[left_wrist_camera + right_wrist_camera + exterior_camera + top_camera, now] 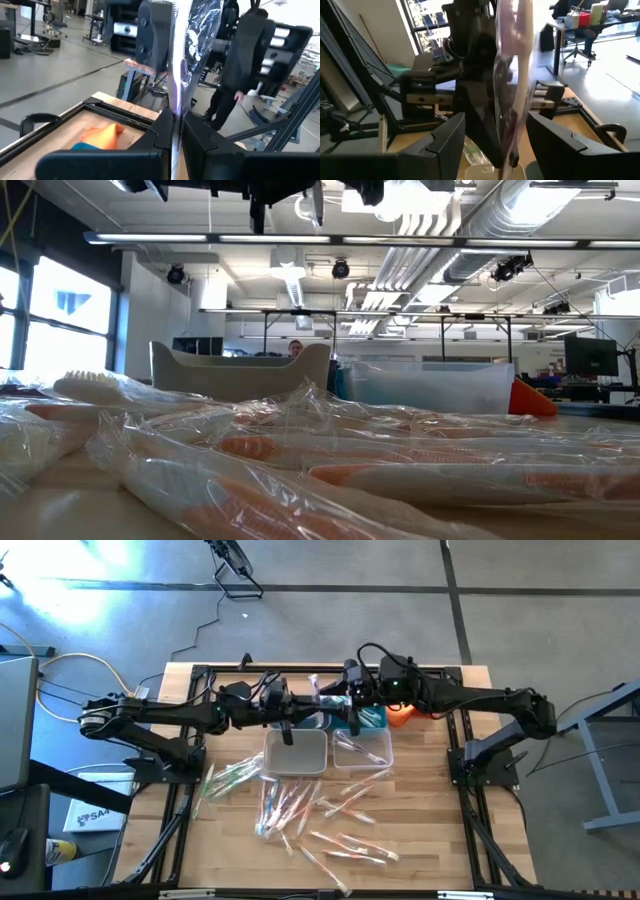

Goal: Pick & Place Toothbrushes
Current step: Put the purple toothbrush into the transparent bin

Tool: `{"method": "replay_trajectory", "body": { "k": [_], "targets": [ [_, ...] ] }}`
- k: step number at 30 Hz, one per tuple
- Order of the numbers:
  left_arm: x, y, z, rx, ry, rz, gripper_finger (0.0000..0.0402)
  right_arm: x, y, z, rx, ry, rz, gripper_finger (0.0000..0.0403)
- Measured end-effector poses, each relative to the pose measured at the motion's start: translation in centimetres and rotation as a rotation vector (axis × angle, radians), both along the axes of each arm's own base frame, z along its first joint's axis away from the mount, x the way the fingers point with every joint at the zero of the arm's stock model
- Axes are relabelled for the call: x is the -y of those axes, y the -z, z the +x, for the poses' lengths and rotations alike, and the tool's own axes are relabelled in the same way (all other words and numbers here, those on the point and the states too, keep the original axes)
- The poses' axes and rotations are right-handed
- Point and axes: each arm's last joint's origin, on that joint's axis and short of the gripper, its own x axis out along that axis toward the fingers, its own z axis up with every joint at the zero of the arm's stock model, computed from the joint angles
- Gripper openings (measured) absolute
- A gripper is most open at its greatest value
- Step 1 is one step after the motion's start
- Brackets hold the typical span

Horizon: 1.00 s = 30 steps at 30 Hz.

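While most clear-wrapped thin toothbrushes (300, 805) are left scattered on the wooden surface (420, 830), one wrapped toothbrush (176, 75) is pinched in the left claw (175, 131); the right claw (495, 135) is spread wide around it.

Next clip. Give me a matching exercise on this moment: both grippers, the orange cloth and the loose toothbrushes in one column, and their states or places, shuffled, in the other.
Things:
1. left gripper
2. right gripper
3. orange cloth
4. loose toothbrushes

States or places:
A. open, one finger on each side of the wrapped toothbrush
B. scattered on the wooden table, outside the bins
C. shut on the wrapped toothbrush, held upright above the bins
D. lying on the table close by the right arm

Pairs: 1-C, 2-A, 3-D, 4-B
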Motion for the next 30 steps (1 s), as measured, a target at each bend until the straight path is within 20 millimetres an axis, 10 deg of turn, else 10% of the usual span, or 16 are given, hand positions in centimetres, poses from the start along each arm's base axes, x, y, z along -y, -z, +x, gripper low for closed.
{"method": "replay_trajectory", "body": {
  "k": [11, 30],
  "targets": [
    [0.08, 0.22, 0.03, -0.023, 0.024, -0.001, 0.0014, -0.24, -0.24, 0.95, 0.092, -0.010, -0.027, 0.0194],
    [0.10, 0.35, 0.05, -0.036, 0.031, 0.000, 0.0014, -0.17, -0.27, 0.94, 0.095, -0.002, -0.029, 0.0029]
  ]
}}
